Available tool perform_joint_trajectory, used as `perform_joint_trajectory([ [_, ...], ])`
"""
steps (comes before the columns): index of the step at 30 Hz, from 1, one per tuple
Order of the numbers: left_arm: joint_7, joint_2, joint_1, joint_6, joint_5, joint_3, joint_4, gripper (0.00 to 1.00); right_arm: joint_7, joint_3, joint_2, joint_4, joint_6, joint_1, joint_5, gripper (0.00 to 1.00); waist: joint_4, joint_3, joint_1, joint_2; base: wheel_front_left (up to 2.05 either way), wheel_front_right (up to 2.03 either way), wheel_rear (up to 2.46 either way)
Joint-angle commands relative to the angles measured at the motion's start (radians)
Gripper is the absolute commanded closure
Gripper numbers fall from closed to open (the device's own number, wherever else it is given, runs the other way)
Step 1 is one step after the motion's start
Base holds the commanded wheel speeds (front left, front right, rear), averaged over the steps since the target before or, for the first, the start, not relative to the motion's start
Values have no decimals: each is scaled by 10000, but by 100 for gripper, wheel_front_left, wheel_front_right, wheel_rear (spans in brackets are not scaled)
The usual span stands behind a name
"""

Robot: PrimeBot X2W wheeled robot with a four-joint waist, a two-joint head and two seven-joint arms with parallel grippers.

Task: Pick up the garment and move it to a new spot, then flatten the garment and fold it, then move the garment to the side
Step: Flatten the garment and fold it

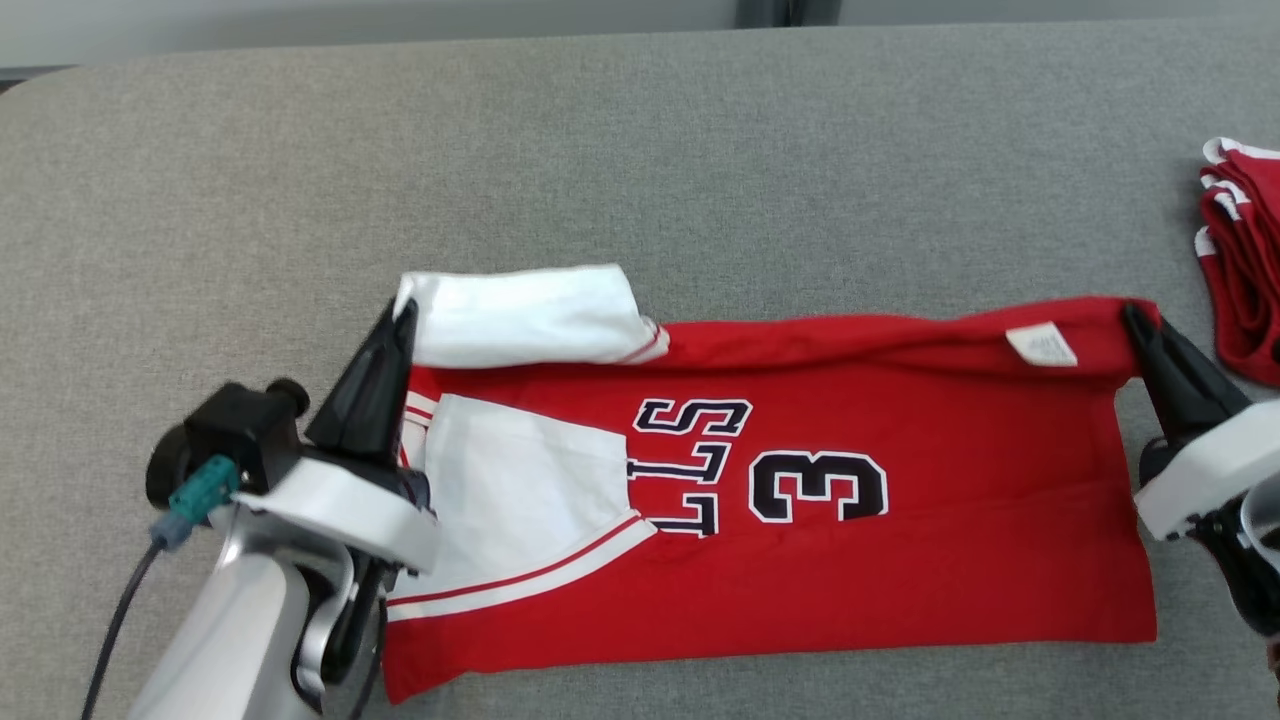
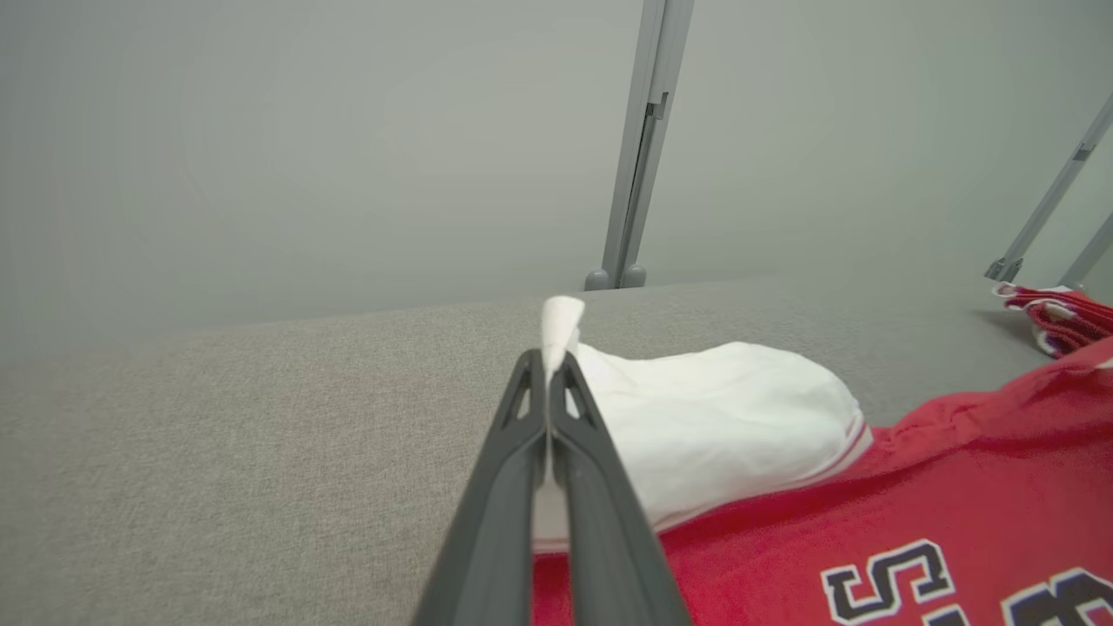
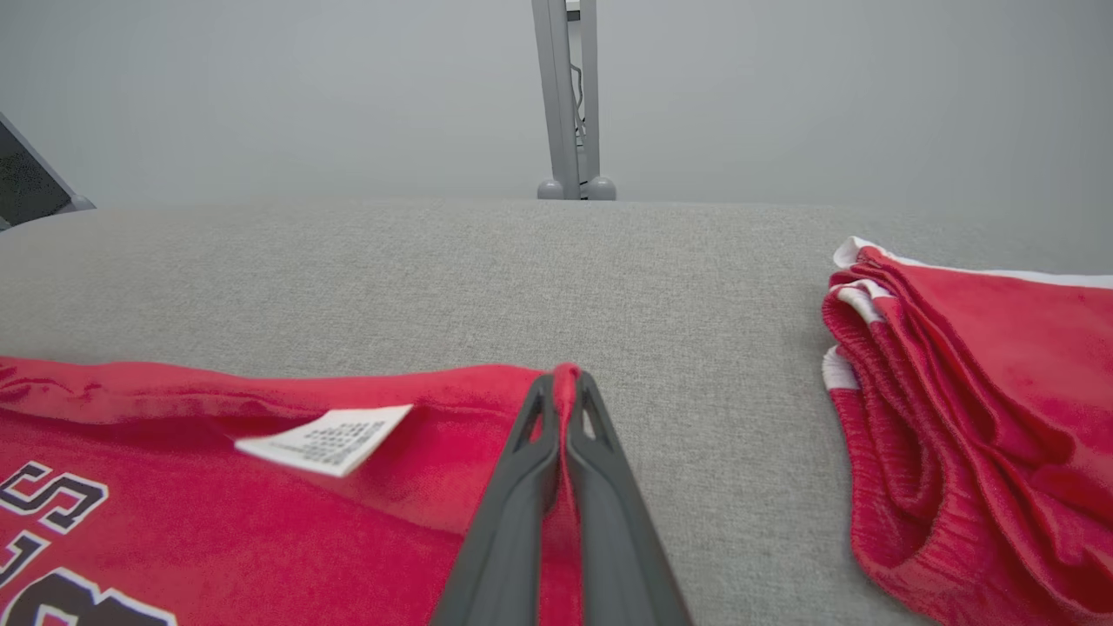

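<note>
The garment [image 1: 900, 560] is a red jersey with white sleeves, a black number 3 and letters, spread sideways on the grey table [image 1: 640, 150]. My left gripper [image 1: 400, 318] is shut on the white sleeve corner at the jersey's far left; the left wrist view shows white cloth [image 2: 561, 326] pinched between its fingers [image 2: 522, 452]. My right gripper [image 1: 1135, 318] is shut on the red far right corner, beside a white label [image 1: 1042, 346]. In the right wrist view red cloth [image 3: 565, 382] sits between the fingers [image 3: 600, 469], with the label [image 3: 326, 439] to the left.
A folded pile of red and white clothes [image 1: 1245, 270] lies at the table's right edge, close to my right gripper, also seen as a red pile [image 3: 983, 426] in the right wrist view. A grey post [image 2: 643, 139] stands behind the table. Bare grey surface stretches beyond the jersey.
</note>
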Motion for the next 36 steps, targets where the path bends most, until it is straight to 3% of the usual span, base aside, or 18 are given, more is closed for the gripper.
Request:
perform_joint_trajectory([
  [1,43,14,659,190,-124,1,-545,100,-146,-200,29,-255,2,570,108,100,63,-259,-1,0,0,0,0],
  [12,475,86,3442,1070,-474,-39,-2478,100,-325,-1219,629,-1242,2,3056,-240,100,152,-885,-1,0,0,0,0],
  [20,630,86,4166,1144,-705,-165,-2334,100,-165,-1444,916,-1422,2,3719,-685,100,99,-1127,-1,0,0,0,0],
  [21,644,75,4218,1140,-719,-194,-2261,100,-214,-1451,937,-1405,2,3766,-736,93,94,-1149,-1,0,0,0,0],
  [22,627,69,4275,1127,-725,-224,-2189,100,-249,-1457,961,-1376,2,3823,-801,72,90,-1170,-1,0,0,0,0],
  [24,558,12,4387,1115,-797,-253,-2051,100,-347,-1498,1044,-1334,2,3952,-856,40,81,-1208,-1,0,0,0,0],
  [25,539,-3,4442,1089,-813,-261,-1997,96,-396,-1545,1090,-1312,2,4005,-849,0,77,-1222,-1,0,0,0,0],
  [27,476,-5,4554,1043,-895,-284,-1910,51,-540,-1575,1133,-1307,2,4130,-916,0,69,-1245,-1,0,0,0,0],
  [28,458,12,4616,934,-907,-344,-1880,18,-615,-1597,1162,-1297,2,4186,-944,0,60,-1257,-1,0,0,0,0],
  [29,439,-17,4700,896,-1000,-355,-1878,0,-688,-1596,1186,-1292,2,4261,-949,0,55,-1272,-1,0,0,0,0],
  [34,397,104,5174,492,-1383,-431,-1971,0,-1126,-1768,1281,-1251,2,4653,-845,0,30,-1312,-1,0,0,0,0],
  [36,387,177,5366,525,-1492,-325,-2002,0,-1263,-1891,1326,-1201,2,4844,-810,0,27,-1323,-1,0,0,0,0],
])
